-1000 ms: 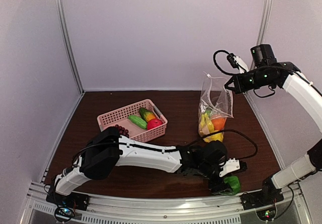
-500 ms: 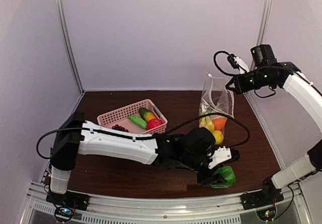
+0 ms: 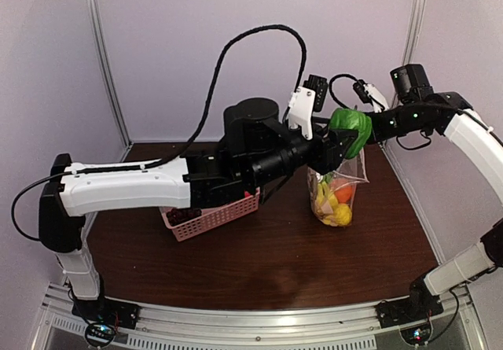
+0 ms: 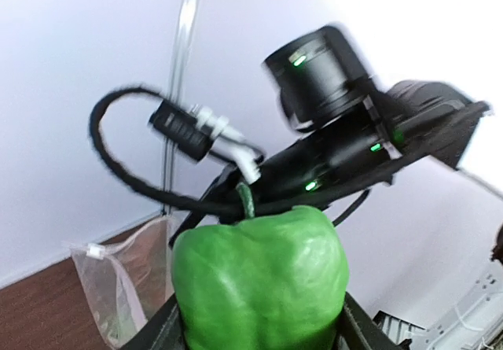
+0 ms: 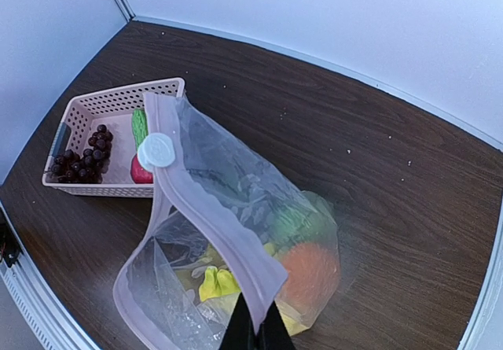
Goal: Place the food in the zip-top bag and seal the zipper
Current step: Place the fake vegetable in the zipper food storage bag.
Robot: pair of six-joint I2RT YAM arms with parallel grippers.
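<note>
Both up high. The left arm [image 3: 141,185] is stretched long across, wrist level, ending just above the zip-top bag [image 3: 339,181]. The left pincer [image 3: 346,134] is clamped on a green pepper [image 4: 259,279], a finger on each flank. The right arm [image 3: 475,141] is bent at the elbow, forearm reaching to the bag's top. The right pincer [image 5: 255,330] is pinched tight on the bag's mouth edge.

The pepper [image 4: 259,287] is gleaming green, the clear bag [image 5: 212,169] is showing orange and yellow, and the pink lattice basket [image 5: 78,110] is holding dark purple grapes [image 5: 78,157].
</note>
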